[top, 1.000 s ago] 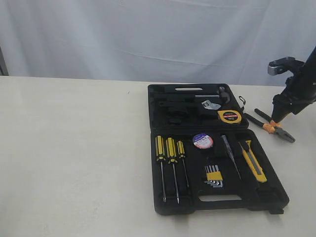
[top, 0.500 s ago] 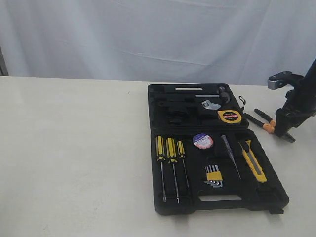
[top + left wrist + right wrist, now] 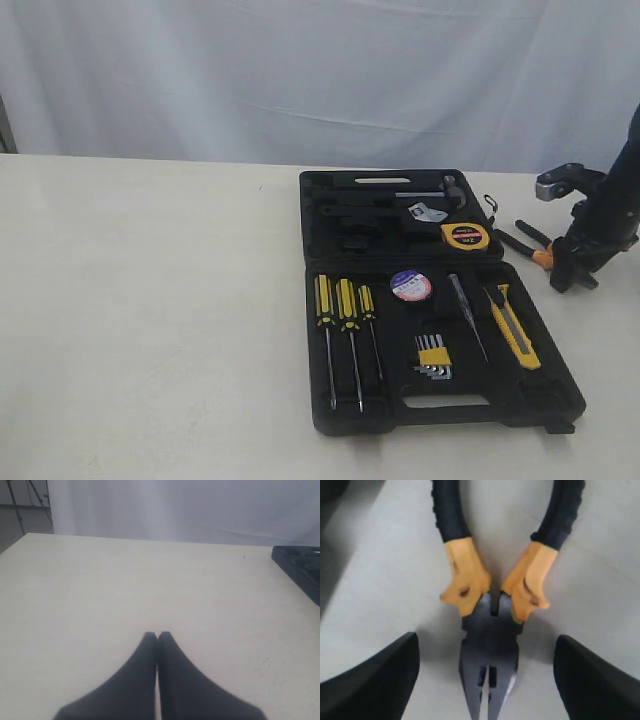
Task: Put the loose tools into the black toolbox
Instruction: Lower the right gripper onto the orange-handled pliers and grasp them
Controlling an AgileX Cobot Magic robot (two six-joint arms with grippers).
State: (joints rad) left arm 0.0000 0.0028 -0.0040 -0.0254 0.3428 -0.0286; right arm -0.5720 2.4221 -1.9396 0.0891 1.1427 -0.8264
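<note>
Just beside the black toolbox (image 3: 325, 215), right jaws stand apart astride the pliers (image 3: 489, 645); left jaws pressed together.

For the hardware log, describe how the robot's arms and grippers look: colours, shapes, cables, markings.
The right arm is black, with a small grey block near its wrist. The right gripper is black too, its fingers broad and rounded. The left gripper has two matte black fingers tapering to blunt tips. No cables or markings show; the left arm itself is unseen.
</note>
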